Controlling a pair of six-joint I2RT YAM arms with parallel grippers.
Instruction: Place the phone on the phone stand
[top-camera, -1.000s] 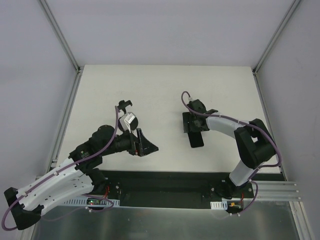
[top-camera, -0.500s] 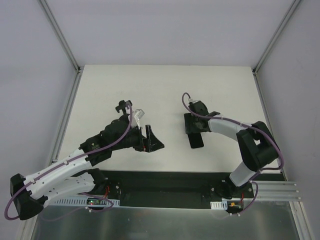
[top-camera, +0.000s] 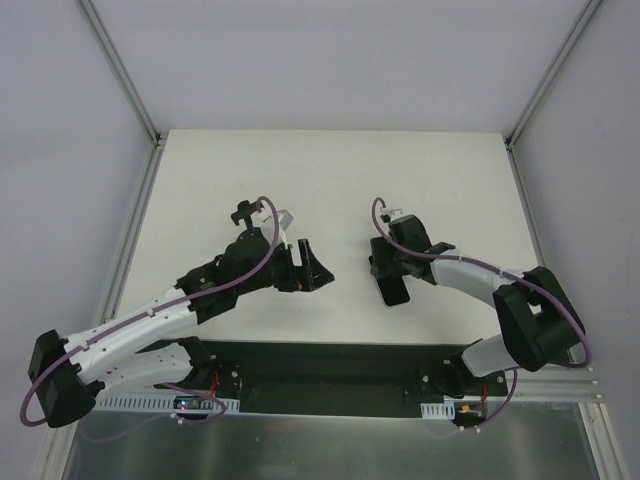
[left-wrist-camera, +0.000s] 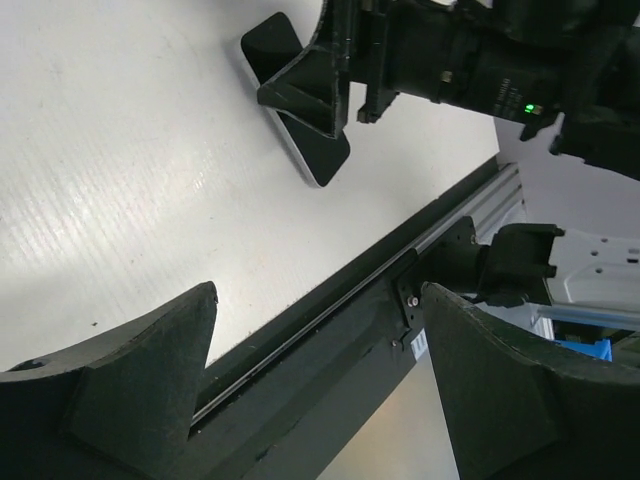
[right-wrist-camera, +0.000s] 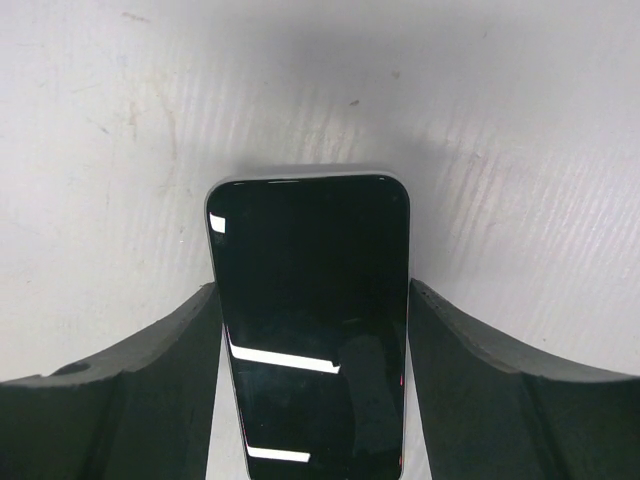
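Note:
The phone (top-camera: 396, 291) lies flat on the white table, right of centre, glossy dark face up. My right gripper (top-camera: 388, 266) is low over its far end, closed on the phone, with a finger against each long side. The phone stand (top-camera: 244, 213) stands left of centre; its top bracket shows, and my left arm covers most of its base. My left gripper (top-camera: 308, 268) is open and empty just right of the stand. The left wrist view shows the phone (left-wrist-camera: 296, 105) under the right gripper.
A black rail (top-camera: 330, 362) runs along the table's near edge and also shows in the left wrist view (left-wrist-camera: 330, 330). Metal frame posts (top-camera: 130, 95) stand at the far corners. White walls enclose the table.
My left arm has stretched forward and to the right, so it now covers the stand's disc base. My right gripper has moved the phone a little nearer.

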